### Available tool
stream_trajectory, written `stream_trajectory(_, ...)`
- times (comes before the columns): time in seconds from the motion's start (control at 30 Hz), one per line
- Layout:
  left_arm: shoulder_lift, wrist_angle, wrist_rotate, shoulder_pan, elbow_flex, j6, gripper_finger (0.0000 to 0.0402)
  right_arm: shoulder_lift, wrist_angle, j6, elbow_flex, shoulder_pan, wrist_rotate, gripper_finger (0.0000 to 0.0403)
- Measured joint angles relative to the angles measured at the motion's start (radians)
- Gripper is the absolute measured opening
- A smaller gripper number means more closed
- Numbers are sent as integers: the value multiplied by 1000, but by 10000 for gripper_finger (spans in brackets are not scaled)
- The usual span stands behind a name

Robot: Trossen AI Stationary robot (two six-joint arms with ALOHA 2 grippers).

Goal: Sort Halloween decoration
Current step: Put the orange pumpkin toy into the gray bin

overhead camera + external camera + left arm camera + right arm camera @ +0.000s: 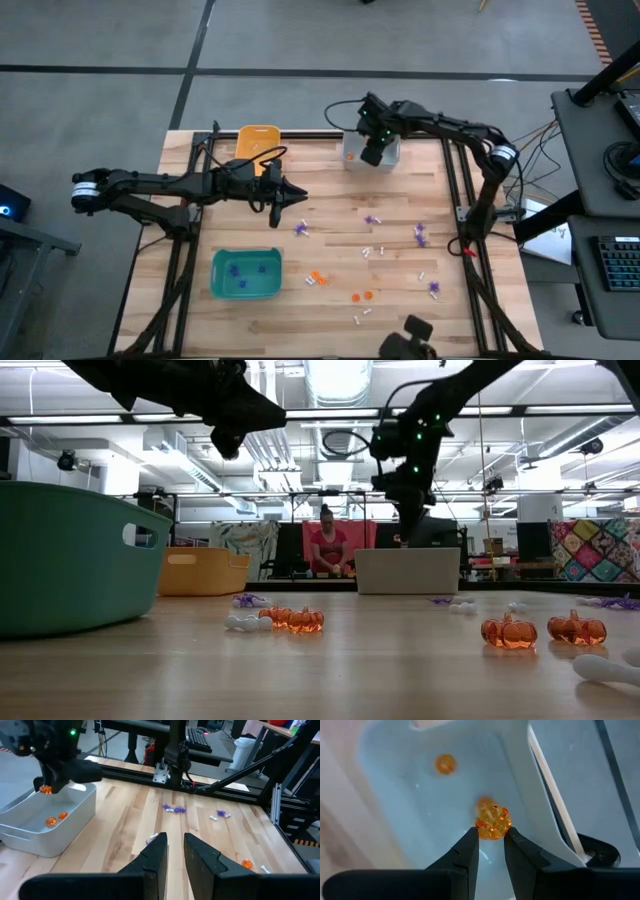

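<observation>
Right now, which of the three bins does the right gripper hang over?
The grey bin at the table's far edge. The right gripper, pinching an orange pumpkin, hangs above it; the teal bin and yellow bin sit leftward.

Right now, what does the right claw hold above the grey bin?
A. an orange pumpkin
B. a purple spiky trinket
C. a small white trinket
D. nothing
A: in the right wrist view the right claw pinches an orange pumpkin between its fingertips, over the grey bin where another orange piece already lies.
</observation>
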Motion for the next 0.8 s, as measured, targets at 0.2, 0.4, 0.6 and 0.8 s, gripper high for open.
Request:
stream_trajectory(0.2, 0, 4, -61, 0, 0, 16, 47, 44, -4, -37, 0, -47, -4, 79)
stream_trajectory(0.4, 0, 4, -74, 0, 0, 27, 47, 78, -43, -130, 0, -69, -5, 79)
stream_trajectory(0.6, 0, 4, -75, 0, 0, 27, 47, 97, -48, -317, 0, -72, -7, 79)
stream_trajectory(0.8, 0, 4, -75, 0, 0, 30, 47, 100, -44, -451, 0, -72, -10, 79)
